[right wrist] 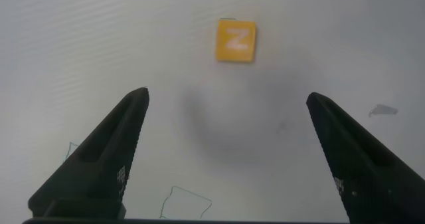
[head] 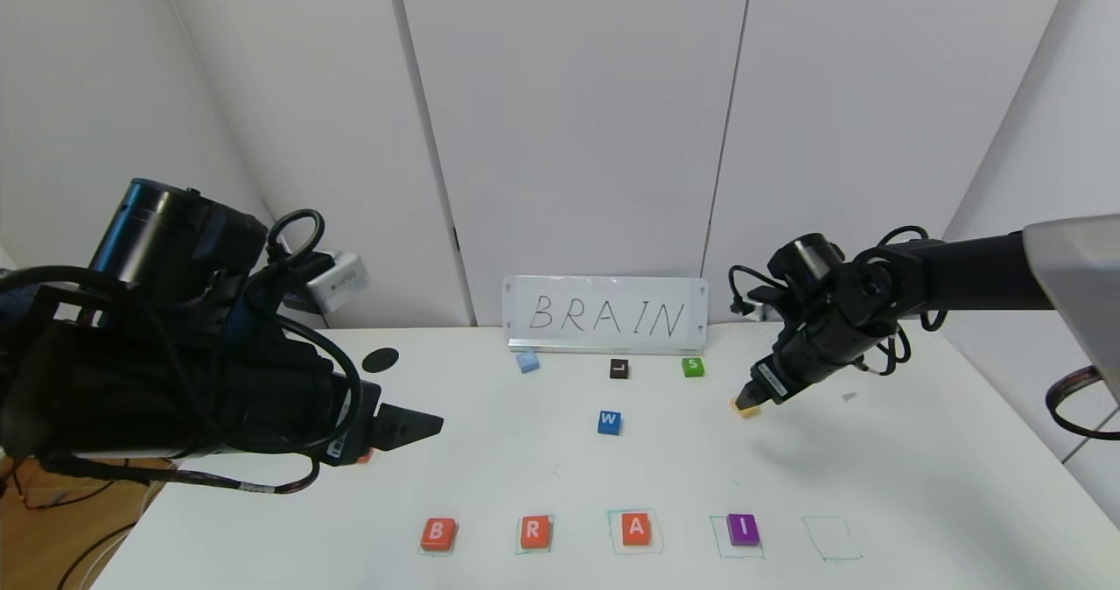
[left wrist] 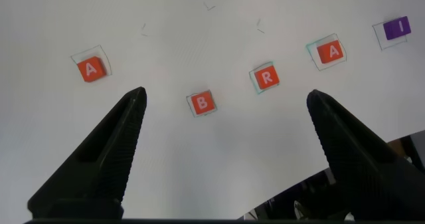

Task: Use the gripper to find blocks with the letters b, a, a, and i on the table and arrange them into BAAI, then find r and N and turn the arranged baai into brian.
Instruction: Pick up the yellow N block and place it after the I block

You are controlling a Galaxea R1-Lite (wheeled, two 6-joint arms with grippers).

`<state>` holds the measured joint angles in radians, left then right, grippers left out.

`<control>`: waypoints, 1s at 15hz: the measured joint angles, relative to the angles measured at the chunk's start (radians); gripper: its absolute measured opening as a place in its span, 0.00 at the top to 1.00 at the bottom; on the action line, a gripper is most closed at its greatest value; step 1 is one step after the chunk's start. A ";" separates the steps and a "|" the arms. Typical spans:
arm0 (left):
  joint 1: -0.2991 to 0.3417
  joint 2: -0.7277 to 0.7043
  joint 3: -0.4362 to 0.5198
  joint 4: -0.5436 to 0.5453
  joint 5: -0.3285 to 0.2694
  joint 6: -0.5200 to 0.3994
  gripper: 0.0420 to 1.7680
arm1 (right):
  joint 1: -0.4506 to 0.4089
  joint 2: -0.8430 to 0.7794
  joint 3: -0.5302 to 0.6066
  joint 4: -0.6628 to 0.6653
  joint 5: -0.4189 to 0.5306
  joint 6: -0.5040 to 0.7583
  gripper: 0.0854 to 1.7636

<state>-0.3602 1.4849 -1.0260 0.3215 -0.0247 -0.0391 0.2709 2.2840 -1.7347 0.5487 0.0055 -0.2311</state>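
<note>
At the right of the head view, the right gripper (head: pixel 751 397) is moving toward the yellow N (head: pixel 745 410), with its jaws spread wide and nothing between them. In the right wrist view the N (right wrist: pixel 236 41) is lying on the bare table (right wrist: pixel 99 44) ahead of the fingertips (right wrist: pixel 136 101), near the upper middle of the frame and not yet between the jaws, so a short advance toward it is judged to be needed before any closing. The block is square, so no long axis is governing the approach; its edges are sitting only slightly askew to the jaw line. The right arm is plainly the nearer one: the left gripper (head: pixel 420 425) is hanging well apart at the left of the head view, wide open and empty. Along the bottom of that view, B (head: pixel 437 534), r (head: pixel 535 531), A (head: pixel 636 528) and I (head: pixel 743 530) are lying in drawn squares, with the empty square (head: pixel 831 538) at lower right being left for the N.
</note>
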 joint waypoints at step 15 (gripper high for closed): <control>0.000 0.000 0.000 0.002 0.000 0.000 0.03 | 0.013 0.206 -0.231 0.056 -0.016 0.135 0.03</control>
<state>-0.3602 1.4851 -1.0262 0.3238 -0.0247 -0.0391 0.2836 2.4900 -1.9657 0.6051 -0.0100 -0.0964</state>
